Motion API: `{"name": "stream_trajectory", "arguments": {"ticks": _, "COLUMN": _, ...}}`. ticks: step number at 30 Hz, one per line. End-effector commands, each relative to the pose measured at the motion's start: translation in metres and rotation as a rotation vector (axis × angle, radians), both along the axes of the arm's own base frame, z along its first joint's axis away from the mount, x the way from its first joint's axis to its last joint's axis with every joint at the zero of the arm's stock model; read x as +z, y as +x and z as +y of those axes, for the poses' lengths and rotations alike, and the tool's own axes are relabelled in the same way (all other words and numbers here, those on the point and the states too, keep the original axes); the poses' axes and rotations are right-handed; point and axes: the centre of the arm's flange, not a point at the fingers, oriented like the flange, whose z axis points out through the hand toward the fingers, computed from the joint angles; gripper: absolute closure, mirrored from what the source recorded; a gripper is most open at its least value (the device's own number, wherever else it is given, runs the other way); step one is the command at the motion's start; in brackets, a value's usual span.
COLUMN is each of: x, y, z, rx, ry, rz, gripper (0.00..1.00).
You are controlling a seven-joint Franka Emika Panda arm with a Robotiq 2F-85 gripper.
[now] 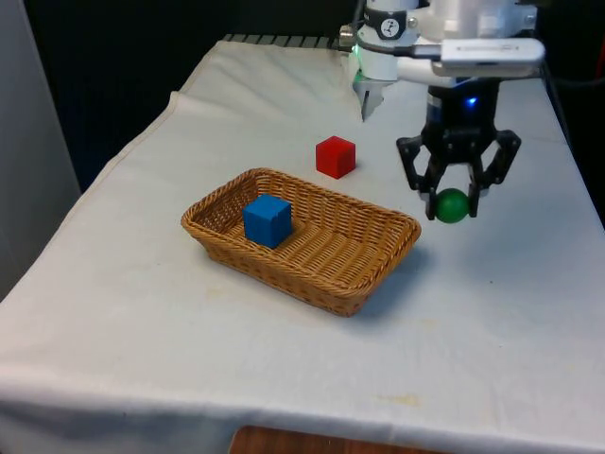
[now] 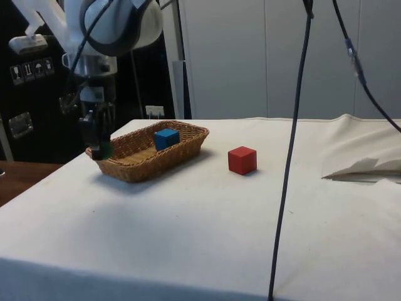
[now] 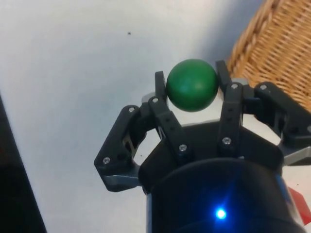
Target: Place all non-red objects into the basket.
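Nearest to us in the front view is the white-clothed surface (image 1: 284, 359), and on it, close to the middle, we see a woven wicker basket (image 1: 369, 274) lying lengthwise from about ten o'clock to four o'clock. Inside the basket, towards its nine o'clock end, sits a blue cube (image 1: 267, 219), resting on the basket floor. At about twelve o'clock from the basket, just beyond its far rim and apart from it, a red cube (image 1: 336, 156) stands on the cloth. At roughly three o'clock from the basket we find the hand (image 1: 453, 204), pointing downwards with its two black fingers (image 3: 161, 92) closed around a green ball (image 1: 452, 205); in the wrist view we see the green ball (image 3: 192, 85) pinched between both fingertips, with the cloth below it and the basket's wicker edge (image 3: 272, 53) close by on one side. In the side view the hand (image 2: 100, 149) hangs just outside the basket's near end, the ball (image 2: 104, 149) level with the basket rim (image 2: 150, 164) and off the cloth, not over the basket's interior. From that side we see the blue cube (image 2: 166, 138) within the basket and the red cube (image 2: 242, 160) well apart from it on the open surface.
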Motion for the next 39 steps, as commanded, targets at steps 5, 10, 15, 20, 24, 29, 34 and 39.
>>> {"name": "stream_trajectory", "arguments": {"ticks": 5, "x": 0.000, "y": 0.001, "z": -0.018, "rx": 0.000, "ry": 0.023, "rz": -0.005, "gripper": 1.00}}
{"name": "stream_trajectory", "arguments": {"ticks": 10, "x": 0.000, "y": 0.001, "z": -0.037, "rx": -0.001, "ry": 0.031, "rz": -0.005, "gripper": 1.00}}
{"name": "stream_trajectory", "arguments": {"ticks": 15, "x": 0.000, "y": 0.001, "z": -0.050, "rx": -0.004, "ry": 0.036, "rz": -0.005, "gripper": 1.00}}
{"name": "stream_trajectory", "arguments": {"ticks": 20, "x": -0.002, "y": 0.001, "z": -0.063, "rx": -0.008, "ry": 0.030, "rz": 0.001, "gripper": 1.00}}
{"name": "stream_trajectory", "arguments": {"ticks": 24, "x": -0.001, "y": -0.003, "z": -0.077, "rx": -0.006, "ry": 0.038, "rz": -0.005, "gripper": 1.00}}
{"name": "stream_trajectory", "arguments": {"ticks": 29, "x": -0.001, "y": -0.004, "z": -0.084, "rx": -0.004, "ry": 0.033, "rz": -0.004, "gripper": 1.00}}
{"name": "stream_trajectory", "arguments": {"ticks": 34, "x": -0.002, "y": -0.004, "z": -0.094, "rx": -0.004, "ry": 0.021, "rz": -0.003, "gripper": 1.00}}
{"name": "stream_trajectory", "arguments": {"ticks": 39, "x": -0.005, "y": -0.004, "z": -0.097, "rx": -0.004, "ry": 0.012, "rz": -0.002, "gripper": 1.00}}
